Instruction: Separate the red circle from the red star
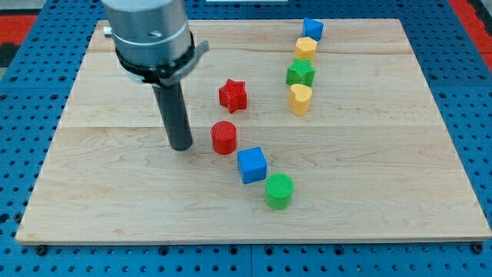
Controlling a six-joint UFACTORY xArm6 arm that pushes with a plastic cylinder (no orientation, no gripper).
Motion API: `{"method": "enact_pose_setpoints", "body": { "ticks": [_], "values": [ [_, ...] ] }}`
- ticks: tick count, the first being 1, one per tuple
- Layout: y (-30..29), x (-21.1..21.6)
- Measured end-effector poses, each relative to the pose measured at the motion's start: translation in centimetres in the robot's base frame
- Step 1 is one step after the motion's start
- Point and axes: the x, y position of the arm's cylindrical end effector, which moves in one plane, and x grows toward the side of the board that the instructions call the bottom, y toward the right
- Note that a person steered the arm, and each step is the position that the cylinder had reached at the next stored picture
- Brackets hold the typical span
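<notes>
Resting my tip (182, 146) on the pale wooden board (384, 200), just to the view's left of the red circle (224, 137).

I carry no claw to clench or release, only a smooth dark rod under a grey metal collar; its end stands near the red circle without clearly touching it. That circle is a short ribbed cylinder, and the red star (232, 95) sits close above it toward the view's top, slightly right, a small gap between them. Below the circle, running diagonally, lie a blue cube (251, 165) and a green ribbed cylinder (279, 190). Along the view's upper right a column holds a blue block (312, 29), a yellow block (305, 48), a green star-like block (300, 74) and a yellow heart (300, 98).
</notes>
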Motion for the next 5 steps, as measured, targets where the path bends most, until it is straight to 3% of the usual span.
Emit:
{"method": "enact_pose_setpoints", "body": {
  "ticks": [2, 5],
  "values": [
    [6.0, -2.8],
    [12.2, -1.9]
  ]
}}
